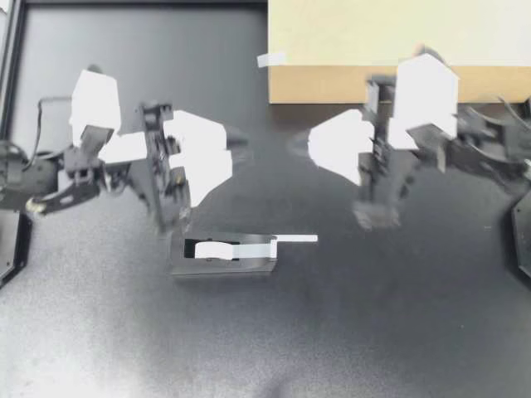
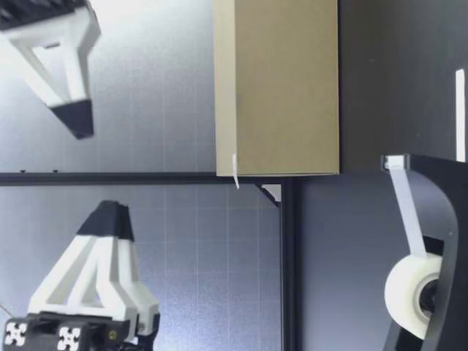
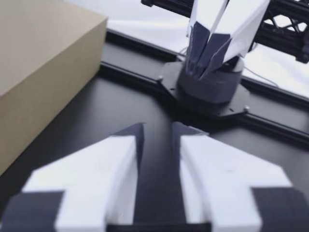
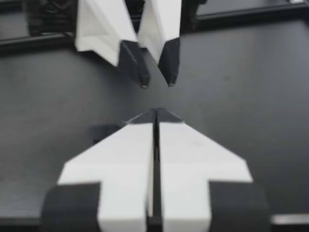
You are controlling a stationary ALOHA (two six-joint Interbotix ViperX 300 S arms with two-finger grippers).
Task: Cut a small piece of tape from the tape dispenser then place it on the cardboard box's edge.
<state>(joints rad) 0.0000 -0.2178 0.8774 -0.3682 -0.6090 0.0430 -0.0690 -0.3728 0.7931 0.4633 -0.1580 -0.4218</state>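
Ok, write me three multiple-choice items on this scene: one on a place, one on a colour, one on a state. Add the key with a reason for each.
1. Where is the tape dispenser relative to the cardboard box?
A. On top of it
B. On the table, apart from it, near my left gripper
C. Leaning against its side

2. What colour is the tape dispenser's body?
A. Red
B. Black
C. Yellow

3. What state is my right gripper in?
A. Shut, in the air
B. Wide open
C. Shut on the dispenser

Key:
1 B: the top view shows bare table between dispenser and box.
2 B: the body is dark in the top and low views.
3 A: in the right wrist view its fingers meet, with nothing between them.
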